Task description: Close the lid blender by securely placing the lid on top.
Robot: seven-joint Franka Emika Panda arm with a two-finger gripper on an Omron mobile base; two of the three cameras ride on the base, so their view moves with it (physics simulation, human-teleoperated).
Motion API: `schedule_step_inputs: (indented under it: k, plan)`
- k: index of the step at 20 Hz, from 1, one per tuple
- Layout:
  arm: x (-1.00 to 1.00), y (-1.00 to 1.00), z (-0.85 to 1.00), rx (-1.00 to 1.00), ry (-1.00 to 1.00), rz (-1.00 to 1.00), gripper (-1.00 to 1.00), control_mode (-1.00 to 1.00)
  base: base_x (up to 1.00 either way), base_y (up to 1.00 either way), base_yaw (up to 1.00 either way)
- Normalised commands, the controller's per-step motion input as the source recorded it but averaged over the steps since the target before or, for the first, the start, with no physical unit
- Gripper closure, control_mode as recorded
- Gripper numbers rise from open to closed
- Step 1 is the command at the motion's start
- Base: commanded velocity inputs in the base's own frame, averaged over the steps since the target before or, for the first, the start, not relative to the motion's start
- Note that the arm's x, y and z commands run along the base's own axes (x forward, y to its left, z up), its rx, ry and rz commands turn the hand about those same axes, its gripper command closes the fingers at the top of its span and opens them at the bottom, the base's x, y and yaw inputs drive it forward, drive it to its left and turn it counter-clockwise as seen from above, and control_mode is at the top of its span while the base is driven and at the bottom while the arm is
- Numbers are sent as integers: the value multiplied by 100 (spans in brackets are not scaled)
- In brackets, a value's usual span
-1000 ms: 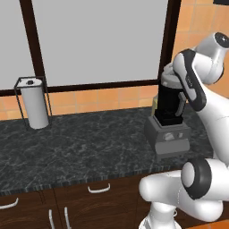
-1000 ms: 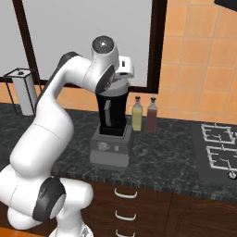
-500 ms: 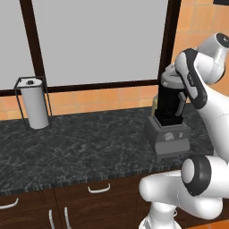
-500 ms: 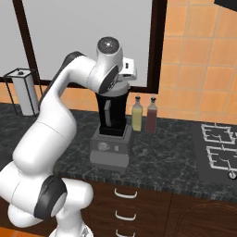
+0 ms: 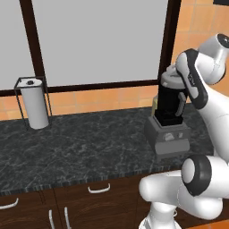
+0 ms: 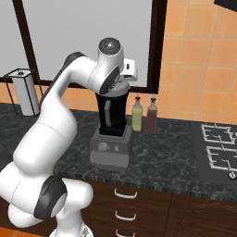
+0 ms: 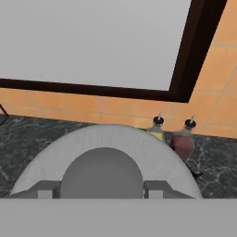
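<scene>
a paper roll (image 5: pixel 35 107) is seen at the left of the left base view, and the blender (image 5: pixel 169 116) at centre right with the lid (image 5: pixel 170 80) on its jar. the gripper (image 7: pixel 102 192) is clamped on the lid's knob at the hand view's bottom, with two bottles (image 7: pixel 172 136) at right.

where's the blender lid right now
The lid sits at the top of the dark blender jar under the robot's hand, on the counter's right side in the left base view, just left of two bottles in the right base view.

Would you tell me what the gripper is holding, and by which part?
The round light-grey lid, gripped by its raised centre knob, over the dark blender jar.
</scene>
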Motion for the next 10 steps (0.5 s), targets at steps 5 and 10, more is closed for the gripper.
schedule_step_inputs:
  k: [5,10]
  plan:
    - [-37,-3,-67,-1,0,0,-100,-100,0,0,0]
    - [-83,-22,-23,0,0,0,-100,-100,0,0,0]
